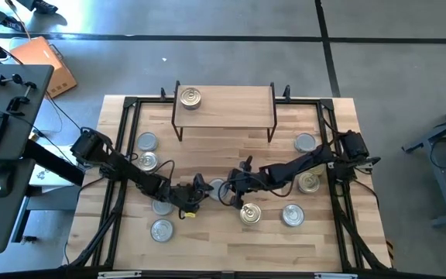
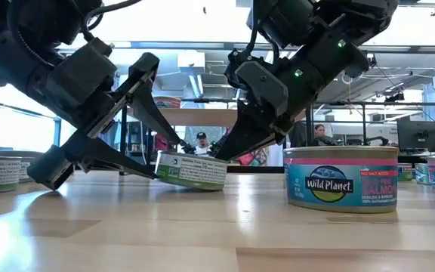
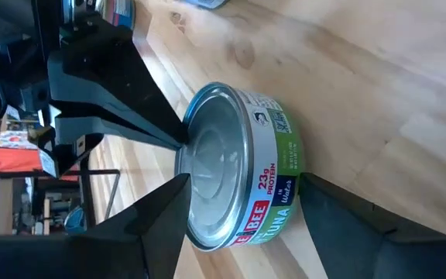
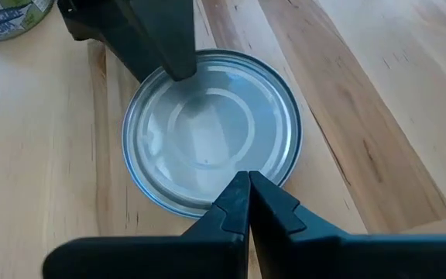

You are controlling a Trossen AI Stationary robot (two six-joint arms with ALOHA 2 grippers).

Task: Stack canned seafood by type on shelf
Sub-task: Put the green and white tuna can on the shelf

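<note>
The short round silver tuna tin with the green-and-white label [image 3: 235, 167] sits tipped on the light butcher-block tabletop [image 1: 223, 240] near its centre, well apart from the small wood-topped shelf on black legs [image 1: 224, 107]; the left gripper [image 3: 238, 213] stands spread with one finger on each side of the tin, not yet pinching; the right gripper [image 4: 246, 205], clenched on nothing, rests its tips at the tin's rim; closing now could jam the two grippers together, or tilt the tin loose.
</note>
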